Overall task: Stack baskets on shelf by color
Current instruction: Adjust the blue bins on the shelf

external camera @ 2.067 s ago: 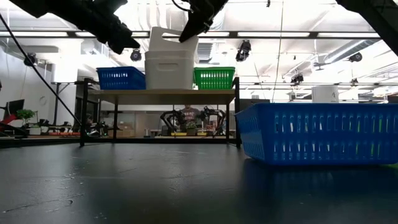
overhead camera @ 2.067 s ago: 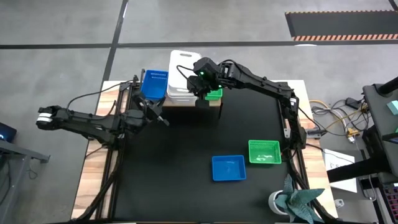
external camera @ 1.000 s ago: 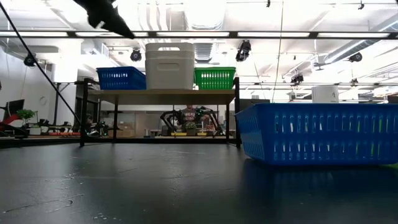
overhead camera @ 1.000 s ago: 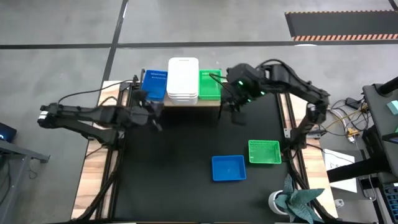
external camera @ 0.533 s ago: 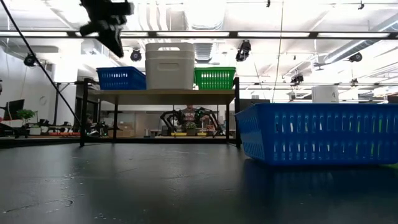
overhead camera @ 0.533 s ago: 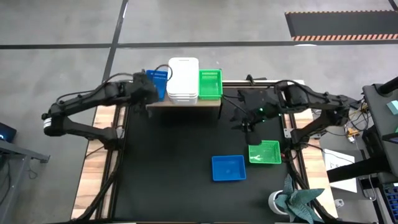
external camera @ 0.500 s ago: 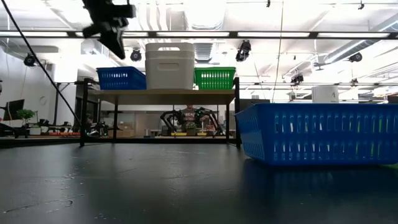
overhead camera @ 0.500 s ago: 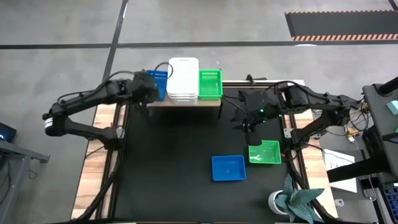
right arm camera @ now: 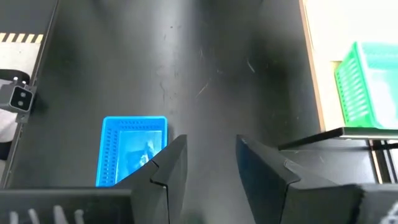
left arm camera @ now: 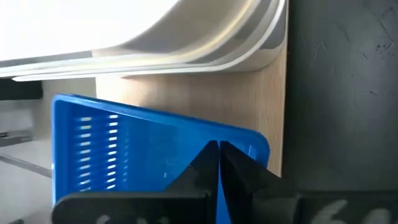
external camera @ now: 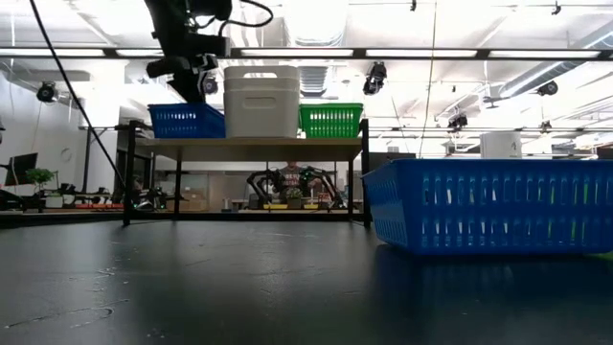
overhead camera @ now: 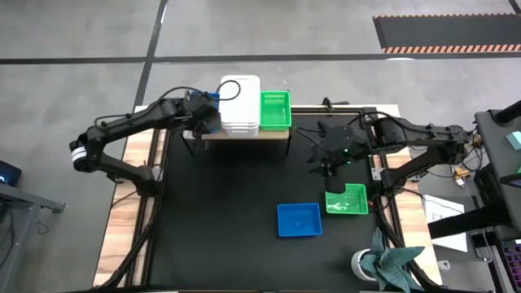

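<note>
Wood-grain shelf (overhead camera: 244,136) sits at my 12 o'clock along the far edge of the black tabletop (overhead camera: 236,220). On it I see a blue basket (left arm camera: 155,149) at the left end, a stack of white baskets (overhead camera: 240,106) in the middle and a green basket (overhead camera: 275,110) at the right end, side by side. I can read no writing or labels on any of them.

Out on the tabletop, a second blue basket (overhead camera: 299,220) lies at about 5 o'clock from the shelf, with another green basket (overhead camera: 348,200) just beside it toward the right edge.

My left gripper (left arm camera: 217,163) hangs over the shelf's blue basket with its fingers pressed together, holding nothing; whether the tips touch the basket I cannot tell. My right gripper (overhead camera: 329,167) is above the tabletop at about 12 o'clock from the loose green basket, its fingers (right arm camera: 171,165) spread apart and empty.

A teal cloth (overhead camera: 389,262) lies at the table's near right corner.
</note>
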Controlling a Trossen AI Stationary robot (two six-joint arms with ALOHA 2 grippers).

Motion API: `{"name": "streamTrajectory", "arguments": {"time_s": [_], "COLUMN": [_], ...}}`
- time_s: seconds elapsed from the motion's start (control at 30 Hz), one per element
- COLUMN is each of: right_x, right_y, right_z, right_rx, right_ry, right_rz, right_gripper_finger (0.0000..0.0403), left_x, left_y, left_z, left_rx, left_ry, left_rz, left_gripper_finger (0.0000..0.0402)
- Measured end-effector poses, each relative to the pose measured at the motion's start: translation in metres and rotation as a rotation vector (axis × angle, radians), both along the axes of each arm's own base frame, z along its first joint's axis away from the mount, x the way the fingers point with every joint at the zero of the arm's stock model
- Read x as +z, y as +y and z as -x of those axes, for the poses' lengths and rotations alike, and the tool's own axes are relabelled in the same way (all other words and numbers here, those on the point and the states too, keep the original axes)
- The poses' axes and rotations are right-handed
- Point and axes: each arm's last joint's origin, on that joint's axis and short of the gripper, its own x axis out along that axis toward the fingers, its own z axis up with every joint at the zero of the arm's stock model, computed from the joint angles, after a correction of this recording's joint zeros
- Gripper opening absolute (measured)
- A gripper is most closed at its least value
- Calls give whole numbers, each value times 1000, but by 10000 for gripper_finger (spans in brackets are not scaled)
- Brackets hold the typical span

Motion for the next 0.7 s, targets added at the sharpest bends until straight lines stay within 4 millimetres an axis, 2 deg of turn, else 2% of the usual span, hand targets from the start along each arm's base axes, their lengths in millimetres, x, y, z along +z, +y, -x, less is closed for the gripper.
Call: {"name": "streamTrajectory", "arguments": {"time_s": [0.2,0.43,0.7], "right_x": [-3,-4,-5], "right_y": [0,0,0], "right_z": [-1,-2,-2], "right_rx": [0,-2,-15], "right_ry": [-2,-3,-3], "right_rz": [-1,4,19], "right_gripper_finger": [128,128,128], "left_x": [-1,8,37], "left_y": [0,-1,-6], "left_z": [-2,0,28], "left_rx": [13,41,166], "left_ry": [-16,-64,92], "left_rz": [20,15,-173], "left_gripper_finger": [0,0,0]}}
